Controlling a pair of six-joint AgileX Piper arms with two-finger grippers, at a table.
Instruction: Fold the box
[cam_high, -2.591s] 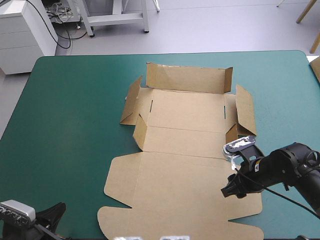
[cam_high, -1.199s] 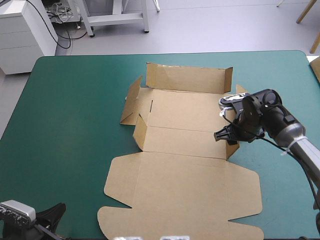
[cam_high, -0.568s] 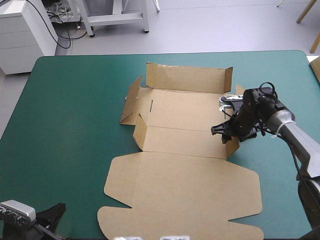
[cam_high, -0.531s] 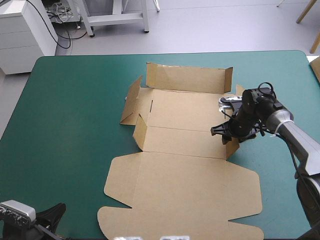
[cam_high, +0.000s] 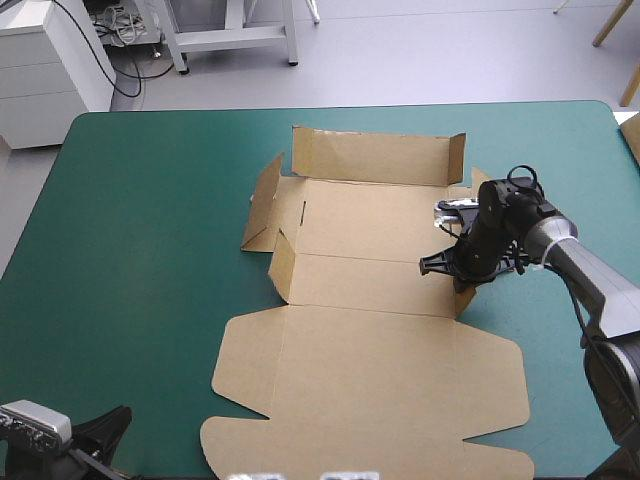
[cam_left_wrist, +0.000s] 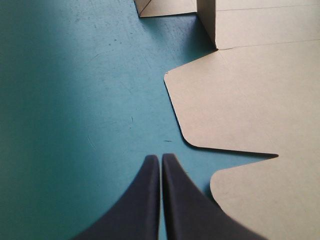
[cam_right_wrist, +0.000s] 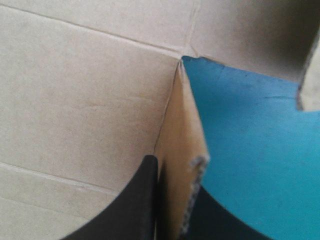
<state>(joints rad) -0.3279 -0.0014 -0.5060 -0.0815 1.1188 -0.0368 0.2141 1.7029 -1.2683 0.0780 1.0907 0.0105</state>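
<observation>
The brown box (cam_high: 365, 215) lies spread out at the middle of the teal-green cover (cam_high: 140, 250), its far wall and side flaps raised, its wide lid (cam_left_wrist: 240, 100) flat toward the near edge; the right gripper (cam_high: 440, 266) stands at the box's right side, black fingers pinched all but closed on the small upright flap (cam_right_wrist: 182, 145) there. The left gripper (cam_left_wrist: 160, 157) hangs closed and empty over bare cover, just left of the lid's near left corner.

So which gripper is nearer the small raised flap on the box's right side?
Right. The right gripper is shut on that flap; the left gripper is shut over the teal-green cover, beside the lid's edge.
</observation>
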